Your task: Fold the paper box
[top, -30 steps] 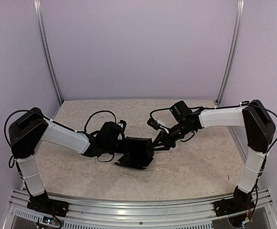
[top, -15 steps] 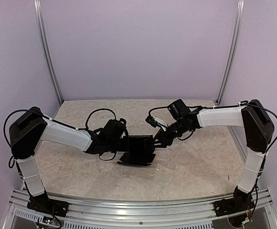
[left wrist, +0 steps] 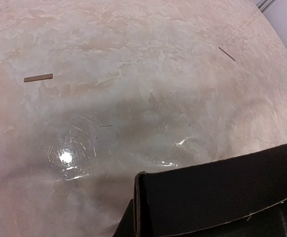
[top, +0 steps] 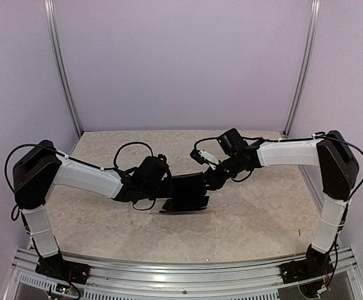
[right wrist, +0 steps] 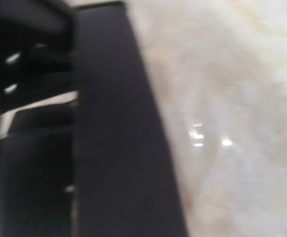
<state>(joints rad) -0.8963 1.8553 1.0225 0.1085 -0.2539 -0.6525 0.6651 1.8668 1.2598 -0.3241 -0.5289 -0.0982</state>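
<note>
- Your left gripper (top: 166, 187) is at the left edge of the paper box (top: 187, 192). Its jaws are nearly together and look pinched on the thin card.
- Your right gripper (top: 208, 180) is hard against the box's right edge. Its wrist view is blurred and about half filled with black card, so you cannot tell how wide it stands or whether it has hold of anything.
- The box is part-folded and tilted between the two, over the middle of the table (top: 262, 215). Whether its lower flap touches the surface cannot be made out.
- Risk: the left hold looks like a narrow nip on an edge. If the right side pushes hard, the card could pivot or slide out, and the box would drop flat.
- Risk: the thin card may buckle away from its scored lines if the two sides squeeze toward each other, and that would spoil a panel.
- Risk: black fingers on black card, seen through a blurred view, make it easy to misjudge which flap you have. You could catch two layers, or none.
- Risk: the lower flap may snag on the surface under the box and fold the wrong way.
- Count: one paper box, two arms and two grippers.
- Count: the left wrist view shows one tan sliver (left wrist: 38, 77) and one thin dark sliver (left wrist: 226, 54) on the surface, both well apart from the box.
</note>
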